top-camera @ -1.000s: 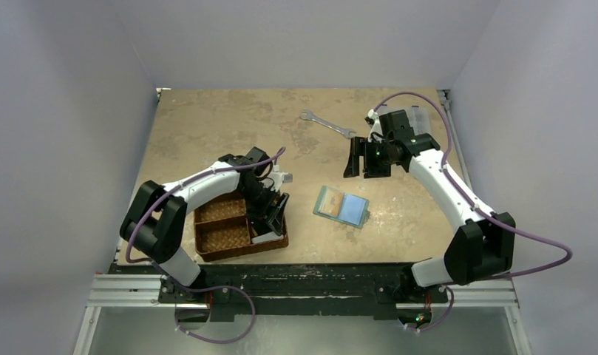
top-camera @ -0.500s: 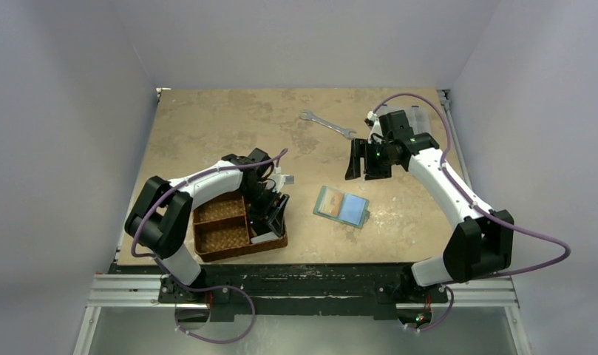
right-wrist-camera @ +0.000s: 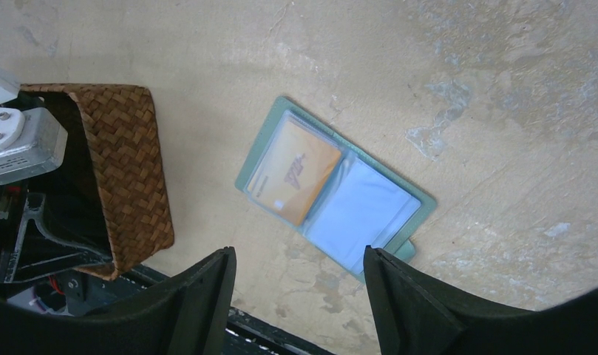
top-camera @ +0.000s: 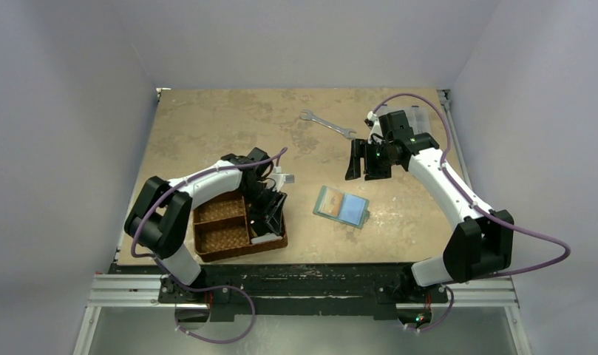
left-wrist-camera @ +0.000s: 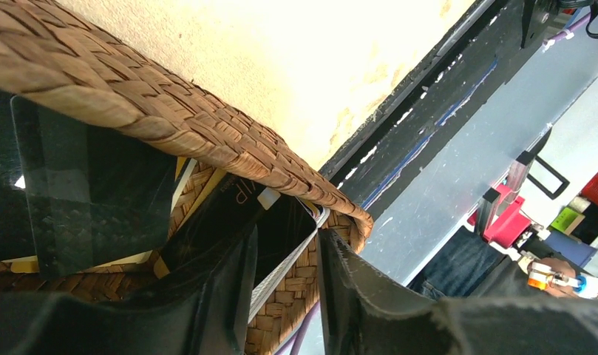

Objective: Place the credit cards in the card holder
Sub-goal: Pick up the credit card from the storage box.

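Left end effector (top-camera: 270,214) down in the basket (top-camera: 222,237); card holder (top-camera: 341,206) lying open mid-worktop.
Its fingers (left-wrist-camera: 229,296) stand narrowly apart, astride the corner of a black card (left-wrist-camera: 236,222) in the basket's right compartment; I cannot tell if they grip it. The card holder shows an orange card (right-wrist-camera: 294,171) in its left pocket. The right end effector (top-camera: 366,159) hangs wide and empty.

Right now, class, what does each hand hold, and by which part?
Right hand: nothing. Left hand: fingers straddle a black card's edge in the basket; a grip cannot be told.
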### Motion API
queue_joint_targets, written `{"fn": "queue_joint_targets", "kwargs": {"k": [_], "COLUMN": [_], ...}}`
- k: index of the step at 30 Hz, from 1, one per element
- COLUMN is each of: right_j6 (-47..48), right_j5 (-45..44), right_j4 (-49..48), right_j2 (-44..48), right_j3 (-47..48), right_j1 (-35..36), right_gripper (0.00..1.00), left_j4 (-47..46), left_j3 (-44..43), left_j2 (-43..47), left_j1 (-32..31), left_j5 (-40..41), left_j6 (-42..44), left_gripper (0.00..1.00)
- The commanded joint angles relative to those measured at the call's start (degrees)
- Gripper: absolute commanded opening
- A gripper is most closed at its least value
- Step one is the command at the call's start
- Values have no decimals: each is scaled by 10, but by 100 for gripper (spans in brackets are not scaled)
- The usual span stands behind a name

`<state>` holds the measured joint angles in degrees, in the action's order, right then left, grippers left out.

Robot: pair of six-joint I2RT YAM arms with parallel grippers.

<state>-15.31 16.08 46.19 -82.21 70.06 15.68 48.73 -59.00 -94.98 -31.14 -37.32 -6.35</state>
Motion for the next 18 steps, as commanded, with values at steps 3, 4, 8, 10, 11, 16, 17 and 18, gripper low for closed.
{"fn": "queue_joint_targets", "kwargs": {"k": [3,4,8,10,11,16,17,18], "right_j6": [10,10,10,10,10,10,10,10], "right_j5": [10,9,9,9,8,10,10,10], "right_j4": [0,0,-1,0,-1,-2,-2,-2], "right_j2": [17,17,18,19,20,18,17,16], "right_j3": [6,6,4,3,3,3,4,5], "right_j1": [-2,-2,-2,-3,-2,-2,-3,-2], "right_gripper": [71,71,71,71,71,70,70,70], "left_j4": [4,4,13,18,20,41,47,52], "left_j3": [-1,-1,-9,-15,-18,-47,-54,-62], "left_j2": [27,28,32,37,40,48,49,50], "left_j1": [2,1,0,0,-1,-1,-1,0], "left_j5": [-26,-25,-16,-6,-2,50,66,84], "left_j6": [14,16,23,26,26,32,33,34], "left_gripper": [31,30,24,20,18,8,6,3]}}
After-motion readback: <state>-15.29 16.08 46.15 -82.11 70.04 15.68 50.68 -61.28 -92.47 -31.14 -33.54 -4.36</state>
